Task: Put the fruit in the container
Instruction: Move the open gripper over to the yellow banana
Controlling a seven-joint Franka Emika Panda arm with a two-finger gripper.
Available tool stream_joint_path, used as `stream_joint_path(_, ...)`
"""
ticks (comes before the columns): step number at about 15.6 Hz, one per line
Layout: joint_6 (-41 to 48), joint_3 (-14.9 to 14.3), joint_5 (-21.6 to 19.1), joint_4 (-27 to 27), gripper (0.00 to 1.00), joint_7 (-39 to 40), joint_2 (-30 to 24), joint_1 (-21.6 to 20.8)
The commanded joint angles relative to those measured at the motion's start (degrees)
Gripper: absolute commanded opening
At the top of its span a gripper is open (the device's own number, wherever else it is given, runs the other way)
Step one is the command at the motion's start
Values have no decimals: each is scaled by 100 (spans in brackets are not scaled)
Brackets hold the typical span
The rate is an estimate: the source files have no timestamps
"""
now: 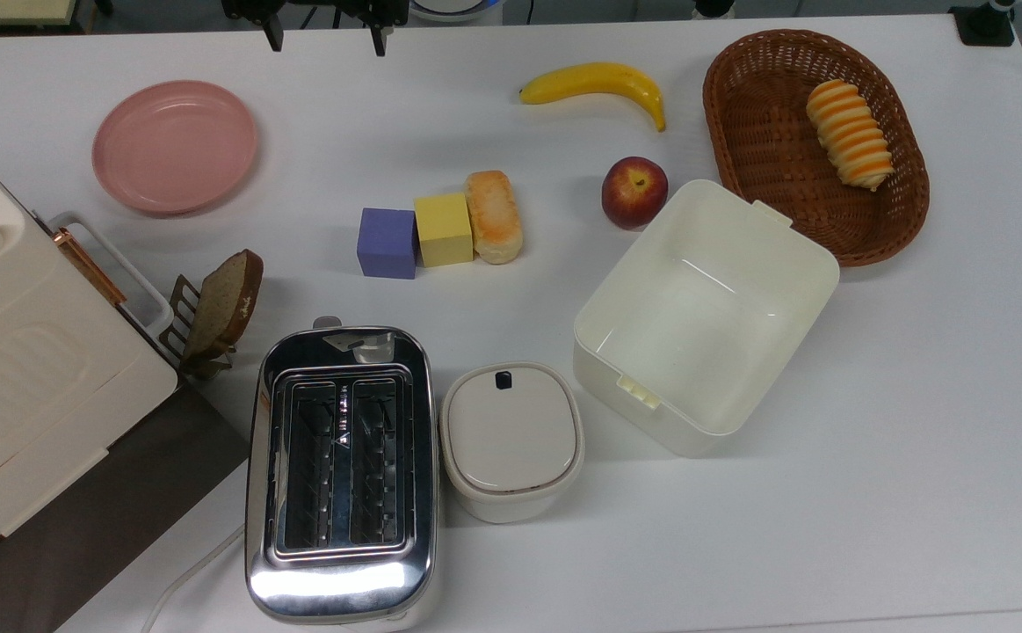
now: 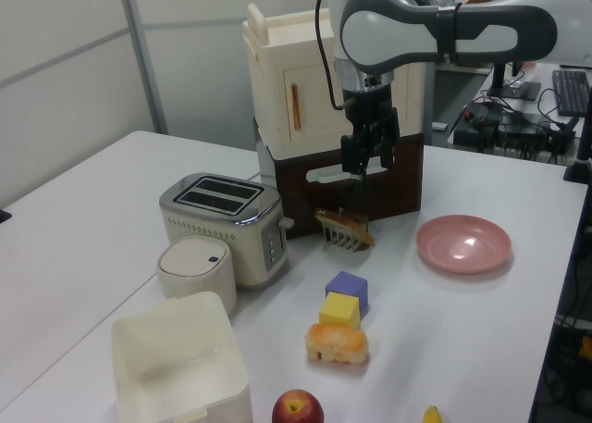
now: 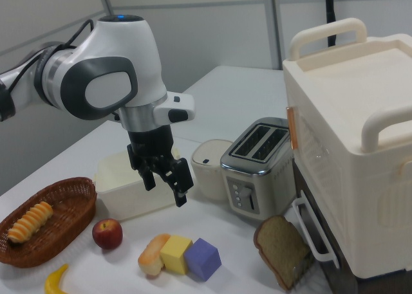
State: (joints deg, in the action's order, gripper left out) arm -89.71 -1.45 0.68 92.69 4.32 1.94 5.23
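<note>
**Reach not yet begun: banana waits on the table**

The pincer point(image 3: 166, 181) hangs above the table point(image 1: 915, 440) with its fingers spread wide and nothing between them. The banana point(image 1: 597, 83) lies on the table, just beside the basket point(image 1: 739, 132), near the apple point(image 1: 634, 192). The container point(image 1: 704, 316) stands open, apparently empty. Next, the pincer must travel over the banana, descend and close across its middle.

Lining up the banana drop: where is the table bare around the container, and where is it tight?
Bare table runs along the container's lower and right sides in the top view, down to the table edge. Its inside is empty. Tight spots: the apple at its upper-left corner, the wicker basket by its top corner, the lidded pot on the top view's left.
</note>
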Motion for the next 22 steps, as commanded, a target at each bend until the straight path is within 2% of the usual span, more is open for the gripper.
stream_joint_path(1, -2, -4, 20, 29, 100, 157, 68, 22)
stream_joint_path(20, -4, 57, -59, 64, 100, 148, 184, -39)
stream_joint_path(22, 76, 66, -59, 91, 100, 148, 184, -223)
